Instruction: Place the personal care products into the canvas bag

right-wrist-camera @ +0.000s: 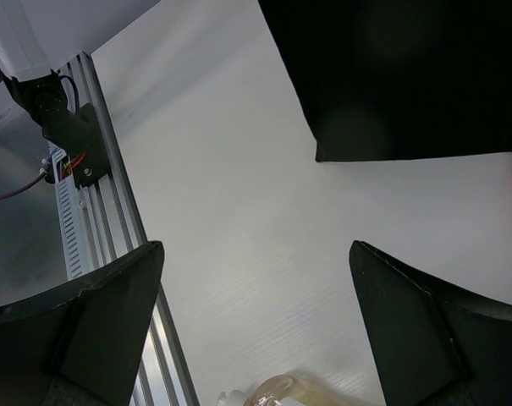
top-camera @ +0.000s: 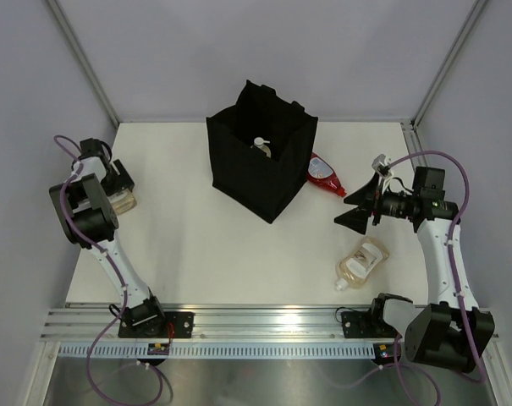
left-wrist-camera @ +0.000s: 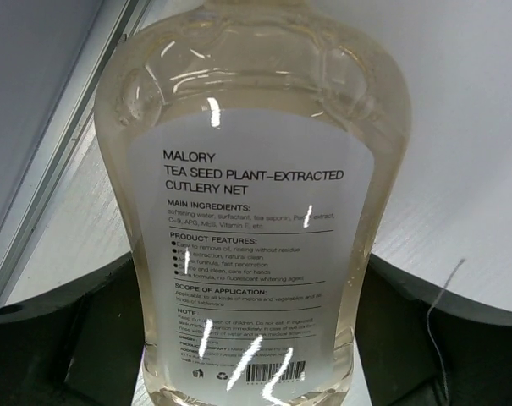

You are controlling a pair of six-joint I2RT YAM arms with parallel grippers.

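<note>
Amber bottle lying far left, well apart from canvas bag | my left gripper straddling it (pinching? cannot tell) | right gripper hanging spread | risk: slick rounded body squirting free.

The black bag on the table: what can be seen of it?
The canvas bag is a black, boxy fabric tote, standing upright on the white table, mouth open upward, a handle at the far rim. A pale bottle with a white cap shows inside. A red squeeze bottle lies close by its right side, perhaps touching.
</note>
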